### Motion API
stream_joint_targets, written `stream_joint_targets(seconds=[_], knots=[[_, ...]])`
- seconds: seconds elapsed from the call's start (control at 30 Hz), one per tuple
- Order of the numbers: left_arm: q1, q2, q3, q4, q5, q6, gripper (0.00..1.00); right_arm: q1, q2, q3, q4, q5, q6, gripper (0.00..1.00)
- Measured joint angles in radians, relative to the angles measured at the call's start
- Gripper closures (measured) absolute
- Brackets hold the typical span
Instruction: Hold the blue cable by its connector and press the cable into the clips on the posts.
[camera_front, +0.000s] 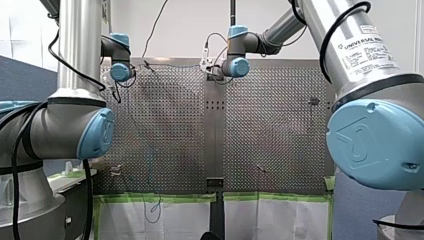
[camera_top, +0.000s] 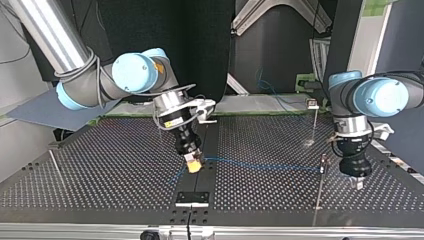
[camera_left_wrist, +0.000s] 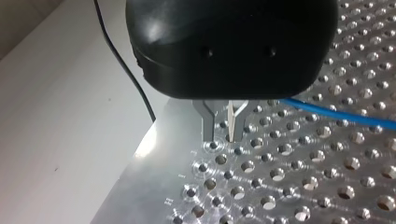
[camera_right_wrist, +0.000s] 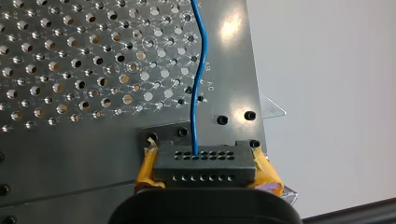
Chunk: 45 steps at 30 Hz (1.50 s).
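Observation:
In the top view my right gripper (camera_top: 193, 164) hangs over the middle of the perforated table (camera_top: 100, 170), its yellow pads shut on the black connector (camera_top: 194, 161). From it the blue cable (camera_top: 260, 164) runs low across the table to a thin post (camera_top: 321, 167) beside my left gripper (camera_top: 356, 182). The right wrist view shows the connector (camera_right_wrist: 205, 165) clamped between the yellow pads (camera_right_wrist: 268, 175), with the cable (camera_right_wrist: 198, 93) leading away from it. In the left wrist view my left gripper (camera_left_wrist: 223, 133) stands just above the plate with its metal fingers (camera_left_wrist: 208, 123) slightly apart and nothing between them. The cable (camera_left_wrist: 336, 114) passes beside it.
A second post with a clip (camera_top: 313, 106) stands further back at the top view's right, and a thin rod (camera_top: 56, 167) at its left. A black plate (camera_top: 192, 198) is bolted at the near edge. The table's edge and a black wire (camera_left_wrist: 126, 70) lie beside my left gripper.

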Motion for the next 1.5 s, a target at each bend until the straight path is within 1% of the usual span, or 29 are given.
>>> stream_joint_targets(seconds=[0.07,0.1,0.13,0.17,0.2,0.23,0.27,0.47,0.6,0.7,0.83,0.97,1.17,1.3,1.37,1.5], knots=[[0.001,0.000,0.000,-0.001,0.003,-0.008,0.47,0.000,0.000,0.000,0.001,0.000,0.000,1.00],[0.002,0.000,0.000,-0.002,0.007,-0.014,0.47,0.000,0.000,0.000,0.001,0.000,-0.001,1.00],[0.002,0.000,0.000,-0.003,0.009,-0.017,0.36,0.001,0.000,0.000,0.002,0.000,-0.001,1.00],[0.003,0.000,0.000,-0.005,0.010,-0.019,0.18,0.001,0.000,0.000,0.003,0.000,-0.001,1.00],[0.003,0.000,0.000,-0.009,0.009,-0.020,0.18,0.001,0.000,0.000,0.003,0.000,-0.002,1.00],[0.004,0.000,0.000,-0.011,0.008,-0.021,0.07,0.001,0.000,0.000,0.004,0.000,-0.002,1.00],[0.004,0.000,0.000,-0.012,0.007,-0.023,0.00,0.001,0.000,0.000,0.004,0.000,-0.002,1.00],[0.004,0.000,-0.001,-0.027,0.000,-0.034,0.00,0.003,0.000,0.000,0.005,0.000,-0.003,1.00],[0.005,0.000,0.000,-0.031,-0.008,-0.051,0.00,0.005,-0.001,-0.001,0.006,0.000,-0.006,1.00],[0.007,0.000,-0.001,-0.034,-0.009,-0.070,0.00,0.009,-0.002,-0.003,0.012,0.000,-0.016,1.00],[0.011,0.000,-0.001,-0.048,-0.010,-0.082,0.00,0.019,-0.012,-0.007,0.025,0.001,-0.036,1.00],[0.013,0.001,-0.001,-0.069,-0.015,-0.084,0.00,0.027,-0.033,-0.007,0.032,0.001,-0.043,1.00],[0.009,0.028,-0.002,-0.107,-0.048,-0.071,0.00,0.042,-0.077,-0.007,0.049,0.000,-0.053,1.00],[0.004,0.063,-0.003,-0.141,-0.084,-0.066,0.00,0.055,-0.100,-0.006,0.071,0.000,-0.062,1.00],[0.002,0.078,-0.003,-0.155,-0.099,-0.066,0.00,0.062,-0.106,-0.006,0.082,0.000,-0.069,1.00],[0.002,0.110,-0.020,-0.177,-0.125,-0.073,0.00,0.080,-0.120,-0.006,0.106,0.000,-0.087,1.00]])
